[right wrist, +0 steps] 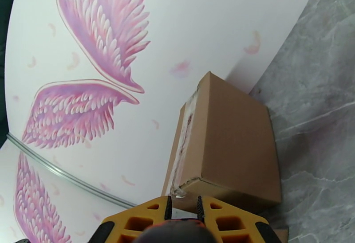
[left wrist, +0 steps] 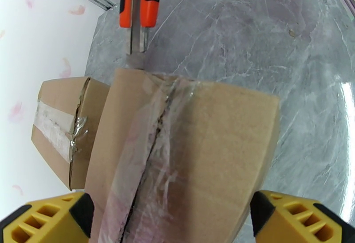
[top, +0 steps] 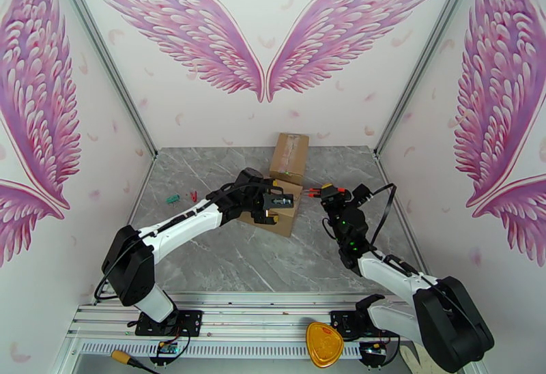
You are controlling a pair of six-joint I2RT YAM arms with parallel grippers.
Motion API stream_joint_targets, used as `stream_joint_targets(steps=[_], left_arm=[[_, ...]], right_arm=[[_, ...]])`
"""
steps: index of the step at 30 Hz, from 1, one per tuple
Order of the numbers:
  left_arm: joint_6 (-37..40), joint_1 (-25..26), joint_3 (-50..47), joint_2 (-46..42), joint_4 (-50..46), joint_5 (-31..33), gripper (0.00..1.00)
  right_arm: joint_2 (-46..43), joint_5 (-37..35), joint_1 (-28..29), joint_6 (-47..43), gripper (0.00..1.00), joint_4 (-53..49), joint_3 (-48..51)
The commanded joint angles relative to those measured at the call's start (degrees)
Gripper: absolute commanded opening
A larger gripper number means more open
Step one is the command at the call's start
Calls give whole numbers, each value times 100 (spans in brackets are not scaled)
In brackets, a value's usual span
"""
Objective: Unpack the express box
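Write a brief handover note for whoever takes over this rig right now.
Left gripper: open wide, fingers flanking the near box.
Right gripper: shut on the orange tool, its tip near that box's far end.
Second box: behind, taped shut.
Done: nothing out yet; near box's flaps closed under tape.
Left: slit the tape, open the flaps, empty the box.

We find no writing, label, brand mark or number that we can read. The nearer cardboard box (left wrist: pixel 208 150) carries clear tape (left wrist: pixel 146 173) along its seam and plain brown faces. The farther box (right wrist: pixel 235 146) is likewise plain, with a strip of tape on its edge. The walls (top: pixel 327 116) bear painted pink wings (top: pixel 184 20) and scattered feathers, with no letters among them.
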State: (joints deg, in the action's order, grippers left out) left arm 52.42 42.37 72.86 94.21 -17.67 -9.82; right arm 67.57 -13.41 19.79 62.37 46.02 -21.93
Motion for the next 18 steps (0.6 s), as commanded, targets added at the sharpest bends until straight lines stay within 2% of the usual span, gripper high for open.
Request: stream_joint_targets(steps=[1, 6, 18], left_arm=[[-114, -52, -81, 105, 380, -37, 99], [-177, -68, -126, 150, 590, -37, 99], [-119, -104, -310, 141, 844, -23, 99]], right_arm=[[-116, 458, -10, 324, 0, -7, 91], [-335, 597, -9, 453, 0, -467, 84], [-442, 1519, -250, 829, 0, -1125, -3]])
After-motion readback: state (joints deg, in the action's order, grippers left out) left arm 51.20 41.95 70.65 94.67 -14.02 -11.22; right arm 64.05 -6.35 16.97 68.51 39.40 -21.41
